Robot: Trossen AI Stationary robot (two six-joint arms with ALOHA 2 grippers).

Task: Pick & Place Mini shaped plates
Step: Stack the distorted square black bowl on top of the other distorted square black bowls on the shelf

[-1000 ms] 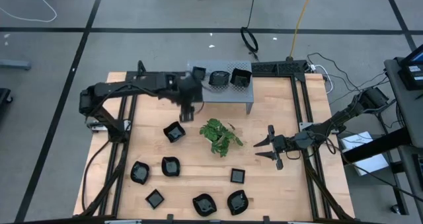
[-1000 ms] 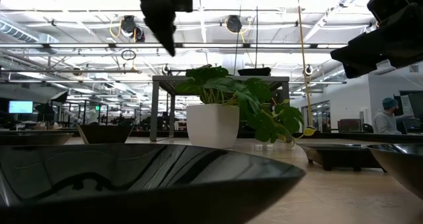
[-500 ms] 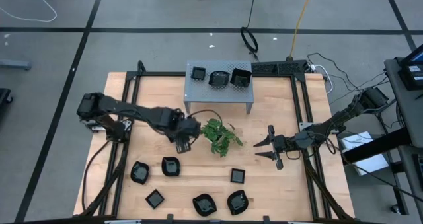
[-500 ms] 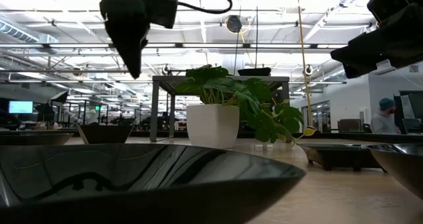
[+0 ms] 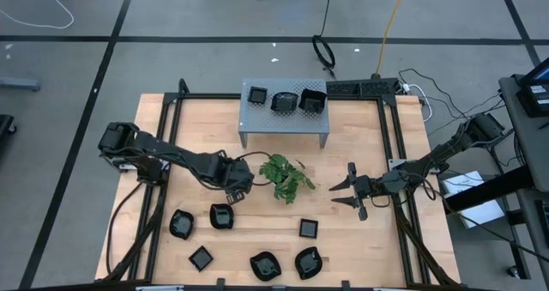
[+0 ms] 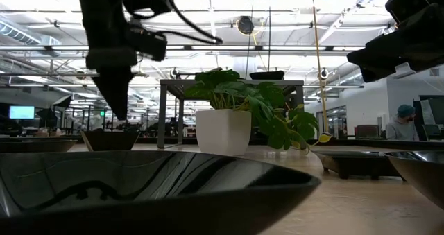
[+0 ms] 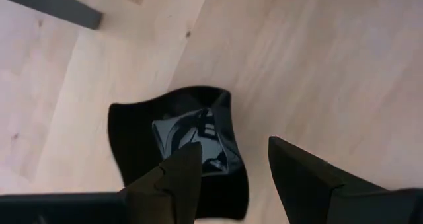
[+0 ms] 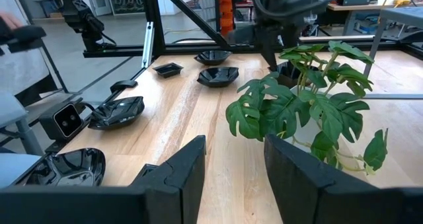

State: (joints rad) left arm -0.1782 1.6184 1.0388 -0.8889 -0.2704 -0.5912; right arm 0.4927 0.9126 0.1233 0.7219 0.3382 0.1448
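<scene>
Black and glossy, a wavy-rimmed mini plate [image 7: 178, 151] lay on the wooden worktop [image 5: 360, 239] beneath the left tool [image 7: 228, 168], its fingers apart and empty. The right tool [image 5: 343, 190] hung open beside the green plant [image 5: 286, 176].

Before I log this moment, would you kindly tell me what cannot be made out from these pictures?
- High view: the left end effector covers the small glossy black dish beneath it; the left wrist view shows that dish.
- Low view: a large blurred black dish rim blocks most of the light wooden table.
- Right wrist view: the picture's right edge cuts off the grey perforated metal stand.
</scene>
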